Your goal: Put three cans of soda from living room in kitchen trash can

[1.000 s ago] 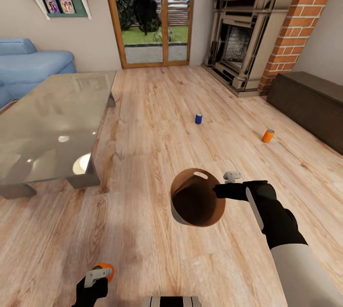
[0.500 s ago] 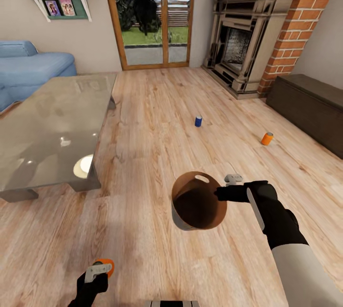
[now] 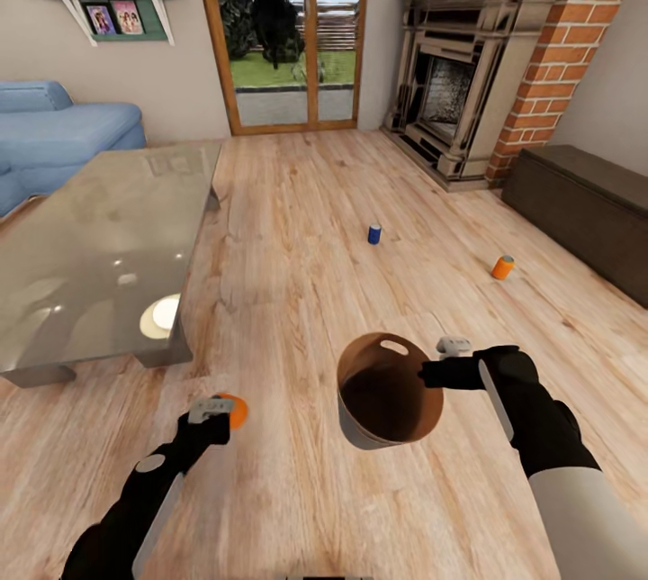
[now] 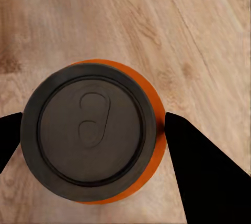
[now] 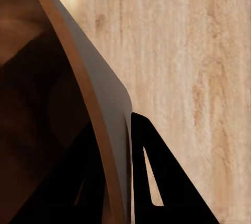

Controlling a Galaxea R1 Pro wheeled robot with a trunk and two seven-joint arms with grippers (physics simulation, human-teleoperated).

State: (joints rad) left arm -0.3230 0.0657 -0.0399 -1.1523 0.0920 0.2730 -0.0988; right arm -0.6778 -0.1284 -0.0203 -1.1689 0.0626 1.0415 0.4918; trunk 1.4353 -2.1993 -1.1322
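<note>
Nearest the robot, the left gripper was closed on an orange soda can, its dark fingers pressed against both sides of the can seen lid-on from above, over the wooden floor. Just beyond, the right gripper pinched the rim of the trash can, one finger inside the wall and one outside, holding the pail's brown inside facing up. The glass-topped low table stood to the left. Farther out on the floor lay a second orange can and a blue can, well apart, before the fireplace
</note>
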